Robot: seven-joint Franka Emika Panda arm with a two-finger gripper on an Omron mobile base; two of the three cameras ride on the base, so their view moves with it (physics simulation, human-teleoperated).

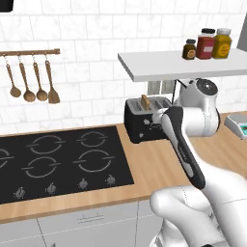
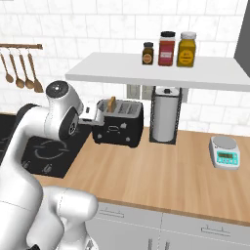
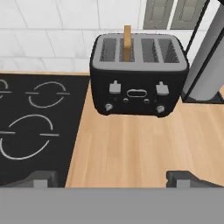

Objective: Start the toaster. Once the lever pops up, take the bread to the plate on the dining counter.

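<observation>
The hand [image 3: 111, 179] stands wide open, holding nothing. The toaster [image 3: 139, 76] sits straight ahead on the wooden surface [image 3: 131, 144], clear of the fingertips. The bread [image 3: 127, 41] stands upright in a left slot, edge-on, long axis vertical.

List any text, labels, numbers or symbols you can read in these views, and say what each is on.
No text is legible in any view.
Jars on the shelf: coloured labels, no readable words.
Kitchen scale: green display, digits too small to read.
Toaster: light oval mark on its front, no lettering discernible.
Cooktop knobs: markings too blurred to read.
</observation>
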